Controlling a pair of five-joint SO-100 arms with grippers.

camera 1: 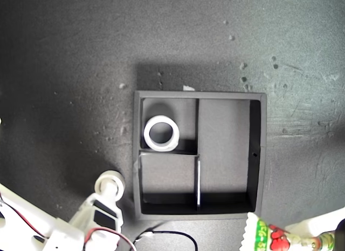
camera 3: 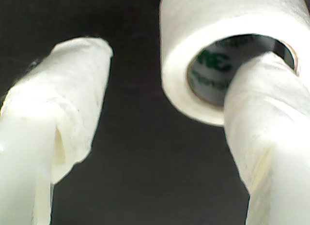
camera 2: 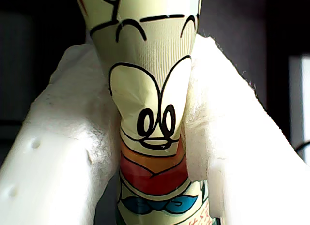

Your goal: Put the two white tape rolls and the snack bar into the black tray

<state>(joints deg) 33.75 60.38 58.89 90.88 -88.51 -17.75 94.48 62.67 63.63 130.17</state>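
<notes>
The crinkly cartoon-print snack bar (camera 2: 150,113), likely light and slippery, is pinched mid-wrapper in my first gripper (camera 2: 150,138), while my second gripper (camera 3: 160,113) sits wide, one finger hooked through the stiff small white tape roll (camera 3: 193,55).

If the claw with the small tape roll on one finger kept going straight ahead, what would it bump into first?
Probably only the dark tabletop: between my second gripper's open jaws nothing else shows beyond the tape roll already hooked on one finger, though depth is unclear.
</notes>
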